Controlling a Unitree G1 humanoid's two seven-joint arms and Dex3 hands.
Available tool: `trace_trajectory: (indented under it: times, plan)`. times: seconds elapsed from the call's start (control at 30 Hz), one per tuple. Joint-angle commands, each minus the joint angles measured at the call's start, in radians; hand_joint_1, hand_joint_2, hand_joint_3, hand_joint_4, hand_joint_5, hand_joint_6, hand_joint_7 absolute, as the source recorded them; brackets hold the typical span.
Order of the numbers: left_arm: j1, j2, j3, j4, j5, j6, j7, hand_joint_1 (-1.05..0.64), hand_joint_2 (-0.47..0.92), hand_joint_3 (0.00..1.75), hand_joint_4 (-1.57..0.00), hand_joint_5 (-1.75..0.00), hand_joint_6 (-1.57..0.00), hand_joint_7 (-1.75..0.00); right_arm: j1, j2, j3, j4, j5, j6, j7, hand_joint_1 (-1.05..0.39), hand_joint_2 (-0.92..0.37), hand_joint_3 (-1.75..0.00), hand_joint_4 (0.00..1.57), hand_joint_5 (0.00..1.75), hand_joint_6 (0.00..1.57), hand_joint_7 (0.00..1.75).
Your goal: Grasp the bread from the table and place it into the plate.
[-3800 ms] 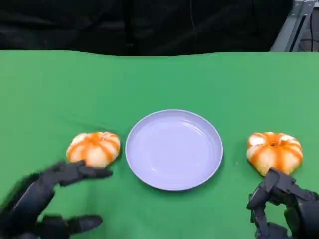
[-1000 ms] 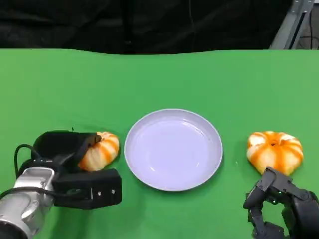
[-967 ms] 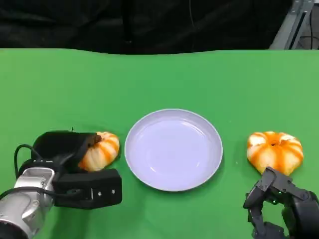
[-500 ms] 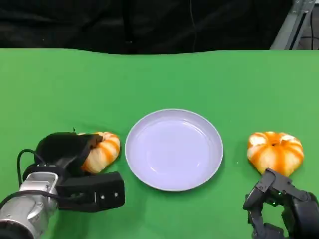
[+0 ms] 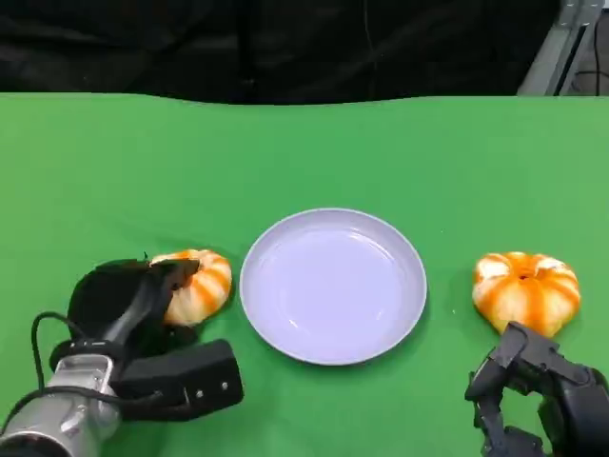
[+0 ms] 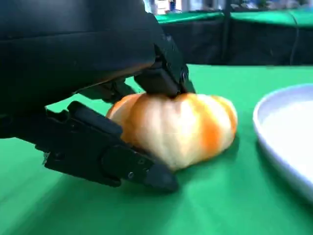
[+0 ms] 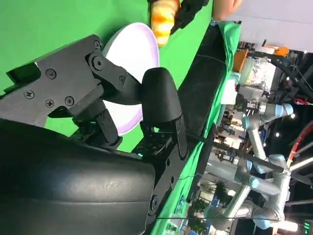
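Tabletop: flat green cloth-covered tabletop point(image 5: 314, 152), matte, with a dark backdrop behind its far edge.
Plate: round pale lilac plate point(image 5: 332, 285), smooth and shallow with a raised rim, lying in the middle with nothing on it.
Left hand: black left hand point(image 5: 124, 300) on a silver forearm; fingers point(image 6: 112, 156) cupped over and under the left bun, which sits on the cloth.
Right hand: black right hand point(image 5: 538, 400), fingers curled inward around nothing, just short of the right bun.
Left bun: glossy orange-and-cream striped pumpkin-shaped bread bun point(image 5: 200, 286), just left of the plate.
Right bun: matching striped lobed bread bun point(image 5: 525, 290), well right of the plate.
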Motion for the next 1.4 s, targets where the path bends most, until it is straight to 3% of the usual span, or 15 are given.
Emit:
trace_trajectory:
  times: [0.03, 0.13, 0.2, 0.23, 0.27, 0.33, 0.67, 0.73, 0.8, 1.07, 1.23, 1.4]
  plan:
    - [-0.007, -0.008, 0.022, 0.034, -0.047, -0.020, -0.004, -0.01, 0.84, 0.01, -0.74, -1.50, -1.23, -0.05, 0.006, -0.011, -0.003, -0.007, 0.020, -0.009, 0.004, -0.12, -0.58, -1.10, 0.82, 1.75, 0.70, 1.61]
    - [-0.012, 0.007, 0.029, 0.010, -0.063, -0.035, -0.012, 0.03, 0.89, 0.02, -0.79, -1.70, -1.36, -0.11, 0.007, -0.011, -0.001, -0.015, 0.020, -0.002, 0.006, -0.11, -0.58, -1.10, 0.82, 1.75, 0.70, 1.61]
    - [-0.011, 0.014, 0.031, -0.001, -0.067, -0.045, -0.004, 0.04, 0.89, 0.11, -0.82, -1.74, -1.01, -1.03, 0.005, -0.012, 0.000, -0.014, 0.025, -0.002, 0.010, -0.11, -0.58, -1.10, 0.82, 1.75, 0.70, 1.62]
    - [-0.011, 0.016, 0.031, -0.003, -0.068, -0.047, -0.002, 0.04, 0.89, 0.13, -0.82, -1.74, -0.88, -1.28, 0.005, -0.012, 0.000, -0.013, 0.027, -0.002, 0.012, -0.11, -0.58, -1.10, 0.82, 1.75, 0.70, 1.62]
    - [-0.012, 0.024, 0.036, -0.018, -0.073, -0.051, -0.005, 0.04, 0.89, 0.15, -0.81, -1.74, -0.80, -1.45, 0.003, -0.012, -0.001, -0.009, 0.027, -0.006, 0.012, -0.11, -0.57, -1.10, 0.82, 1.75, 0.70, 1.62]
    - [-0.012, 0.034, 0.042, -0.039, -0.079, -0.055, -0.009, 0.03, 0.90, 0.20, -0.79, -1.75, -0.70, -1.61, 0.001, -0.012, -0.002, -0.003, 0.027, -0.011, 0.012, -0.11, -0.57, -1.10, 0.82, 1.75, 0.70, 1.62]
    - [-0.009, 0.079, 0.087, -0.236, -0.095, -0.050, -0.048, 0.01, 0.85, 0.28, -0.78, -1.75, -0.66, -1.71, -0.002, -0.012, -0.004, -0.001, 0.027, -0.010, 0.011, -0.11, -0.57, -1.11, 0.82, 1.75, 0.70, 1.62]
    - [-0.001, 0.081, 0.085, -0.272, -0.087, -0.047, -0.045, 0.01, 0.67, 0.64, -0.78, -1.75, -0.65, -1.74, -0.005, -0.014, -0.004, 0.006, 0.033, -0.018, 0.014, -0.11, -0.57, -1.11, 0.82, 1.75, 0.70, 1.62]
    - [0.008, 0.080, 0.084, -0.340, -0.083, -0.014, -0.081, 0.00, 0.60, 0.77, -0.78, -1.75, -0.69, -1.67, -0.001, -0.011, -0.003, -0.001, 0.034, -0.010, 0.014, -0.11, -0.57, -1.11, 0.82, 1.75, 0.70, 1.62]
    - [0.031, 0.079, 0.094, -0.415, -0.075, 0.032, -0.126, -0.02, 0.58, 0.81, -0.78, -1.75, -0.72, -1.61, 0.001, -0.010, -0.003, -0.005, 0.035, -0.006, 0.015, -0.11, -0.57, -1.12, 0.81, 1.75, 0.70, 1.62]
    - [0.004, 0.020, 0.057, -0.509, -0.083, -0.008, -0.206, -0.02, 0.62, 0.83, -0.77, -1.75, -0.76, -1.53, -0.004, -0.008, -0.004, 0.003, 0.022, -0.014, 0.008, -0.10, -0.56, -1.12, 0.82, 1.75, 0.70, 1.63]
    - [-0.033, -0.056, 0.022, -0.481, -0.084, -0.046, -0.243, -0.03, 0.60, 0.79, -0.75, -1.75, -0.69, -1.64, 0.000, -0.003, -0.002, -0.006, 0.011, -0.006, -0.001, -0.10, -0.56, -1.13, 0.82, 1.75, 0.70, 1.63]
